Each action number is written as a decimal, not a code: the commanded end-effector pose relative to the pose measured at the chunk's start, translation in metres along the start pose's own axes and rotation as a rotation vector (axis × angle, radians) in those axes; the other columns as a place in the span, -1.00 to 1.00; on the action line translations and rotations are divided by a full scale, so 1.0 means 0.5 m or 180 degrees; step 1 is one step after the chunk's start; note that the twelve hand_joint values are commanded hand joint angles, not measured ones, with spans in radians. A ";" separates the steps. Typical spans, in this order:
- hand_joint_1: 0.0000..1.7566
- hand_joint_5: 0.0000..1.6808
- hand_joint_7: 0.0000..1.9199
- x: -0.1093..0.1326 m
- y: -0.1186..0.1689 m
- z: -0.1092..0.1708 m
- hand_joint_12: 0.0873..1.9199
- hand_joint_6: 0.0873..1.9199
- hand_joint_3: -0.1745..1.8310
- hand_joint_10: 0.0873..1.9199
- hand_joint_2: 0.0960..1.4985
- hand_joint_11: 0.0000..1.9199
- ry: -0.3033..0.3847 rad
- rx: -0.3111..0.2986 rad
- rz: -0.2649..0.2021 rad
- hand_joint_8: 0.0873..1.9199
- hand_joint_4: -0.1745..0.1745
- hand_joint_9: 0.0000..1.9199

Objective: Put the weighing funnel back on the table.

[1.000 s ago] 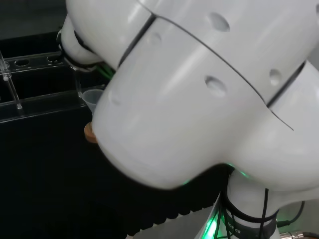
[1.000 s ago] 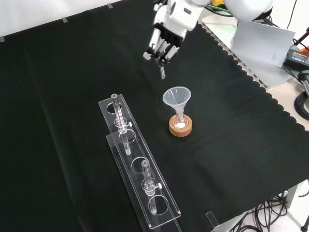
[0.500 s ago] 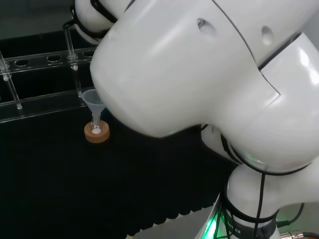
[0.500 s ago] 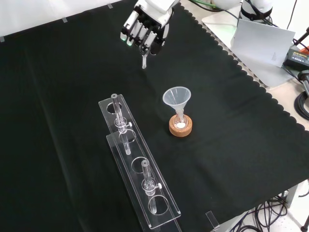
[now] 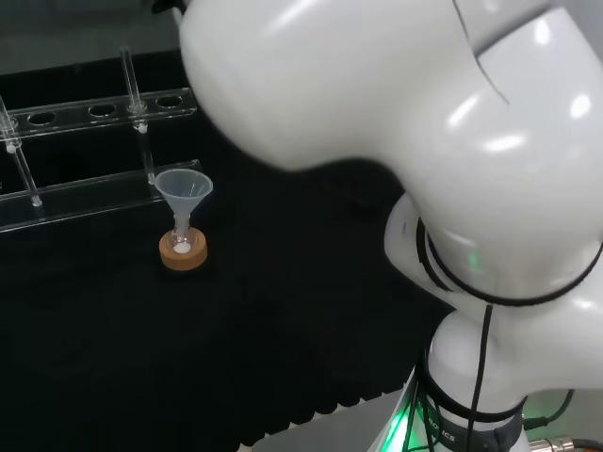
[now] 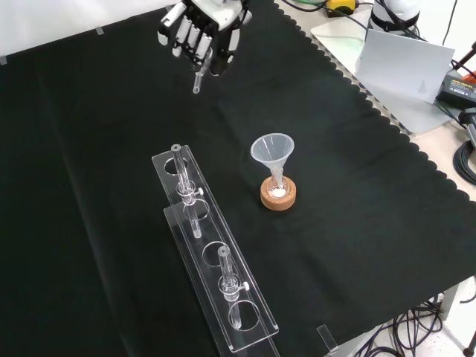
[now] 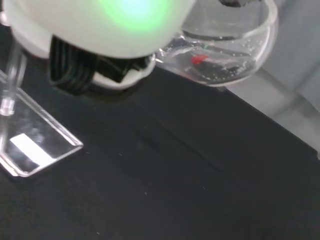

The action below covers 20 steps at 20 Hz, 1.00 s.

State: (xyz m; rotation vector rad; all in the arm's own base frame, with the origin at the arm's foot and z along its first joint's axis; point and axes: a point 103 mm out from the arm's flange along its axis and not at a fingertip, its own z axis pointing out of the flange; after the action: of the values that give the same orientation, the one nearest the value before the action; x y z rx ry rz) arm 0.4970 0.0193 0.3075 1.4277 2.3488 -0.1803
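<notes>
- The hand (image 6: 199, 33) grips the weighing funnel (image 6: 198, 80), stem down, above the tabletop (image 6: 89, 186).
- Judged mid-carry; the next move calls for lowering onto a bare spot, then letting go.

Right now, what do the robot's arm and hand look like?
The arm is glossy white with bulky rounded links, dark seams, a thin black cable and a green glow near its base. The hand is black and white.
</notes>
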 end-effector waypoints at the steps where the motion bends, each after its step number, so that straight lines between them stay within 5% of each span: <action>1: 0.31 0.89 0.89 -0.062 -0.023 0.066 0.47 -1.00 -0.24 -0.96 -0.25 -0.72 0.0265 0.0043 0.0441 -1.00 1.00 0.40; 11: 0.32 0.89 0.89 -0.085 -0.082 0.134 0.46 -1.00 -0.23 -0.96 -0.26 -0.72 0.0655 0.0126 0.0816 -1.00 1.00 0.41; 20: 0.32 0.89 0.89 -0.083 -0.141 0.193 0.46 -1.00 -0.23 -0.96 -0.26 -0.71 0.0804 0.0198 0.0908 -1.00 1.00 0.41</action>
State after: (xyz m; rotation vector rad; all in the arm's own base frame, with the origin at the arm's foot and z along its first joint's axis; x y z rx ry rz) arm 0.4865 -0.0649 0.2419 1.8653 2.3142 0.0039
